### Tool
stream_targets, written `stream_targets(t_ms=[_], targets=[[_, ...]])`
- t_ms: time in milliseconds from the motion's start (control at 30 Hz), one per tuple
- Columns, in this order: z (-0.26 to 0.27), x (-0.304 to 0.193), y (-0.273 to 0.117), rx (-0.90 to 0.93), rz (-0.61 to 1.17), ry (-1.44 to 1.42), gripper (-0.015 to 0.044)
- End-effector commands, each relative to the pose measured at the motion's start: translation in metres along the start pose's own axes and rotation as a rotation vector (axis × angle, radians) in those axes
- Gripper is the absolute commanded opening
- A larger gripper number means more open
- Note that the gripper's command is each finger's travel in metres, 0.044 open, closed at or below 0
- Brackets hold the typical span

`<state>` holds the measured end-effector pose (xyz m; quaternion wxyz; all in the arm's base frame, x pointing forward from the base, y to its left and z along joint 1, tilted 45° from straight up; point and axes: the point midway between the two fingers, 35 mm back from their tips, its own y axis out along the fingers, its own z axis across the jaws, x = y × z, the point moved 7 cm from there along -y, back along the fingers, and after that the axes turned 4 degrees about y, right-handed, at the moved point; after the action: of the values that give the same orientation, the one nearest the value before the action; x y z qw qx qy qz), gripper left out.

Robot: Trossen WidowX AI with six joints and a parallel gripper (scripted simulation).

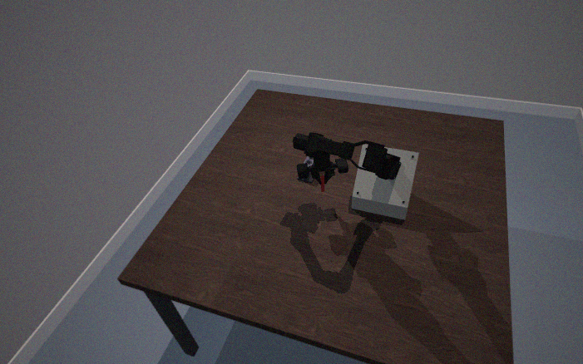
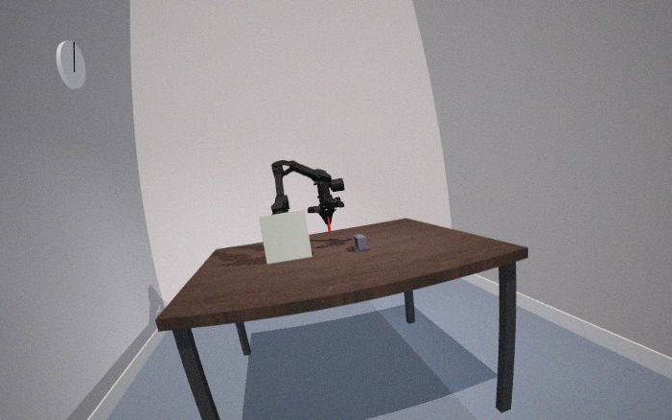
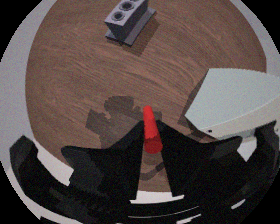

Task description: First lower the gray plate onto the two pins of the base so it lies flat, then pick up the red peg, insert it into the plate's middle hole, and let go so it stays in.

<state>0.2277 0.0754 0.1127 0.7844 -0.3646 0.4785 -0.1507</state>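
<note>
My gripper [image 1: 323, 177] [image 2: 328, 221] [image 3: 149, 123] is shut on the red peg [image 1: 323, 185] [image 2: 329, 228] [image 3: 149, 118], which points down with its lower end above the table. The gray plate [image 3: 123, 11], with round holes in its top, sits on the base [image 3: 123, 40] at the top of the wrist view and looks flat there. Its far end is cut off. Plate and base show as a small gray block [image 2: 359, 241] right of the peg in the exterior view. In the top view they are mostly hidden behind the gripper. The pins cannot be made out.
A large pale box [image 1: 379, 209] [image 2: 286, 237] [image 3: 231, 95] stands beside the gripper, on the side away from the plate in the exterior view, and the arm rises behind or over it. The wooden table [image 1: 239, 234] [image 2: 405, 266] carries the arm's shadows.
</note>
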Motion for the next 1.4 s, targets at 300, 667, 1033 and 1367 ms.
stream_targets(t_ms=[300,667,1033,1367], targets=[[0.015,0.024,-0.002,-0.005,-0.003,0.001,0.0],[0.029,0.053,-0.005,-0.006,-0.012,0.0,0.0],[0.038,0.085,-0.008,-0.007,-0.022,-0.001,0.0],[0.043,0.116,-0.008,-0.002,-0.024,-0.002,0.0]])
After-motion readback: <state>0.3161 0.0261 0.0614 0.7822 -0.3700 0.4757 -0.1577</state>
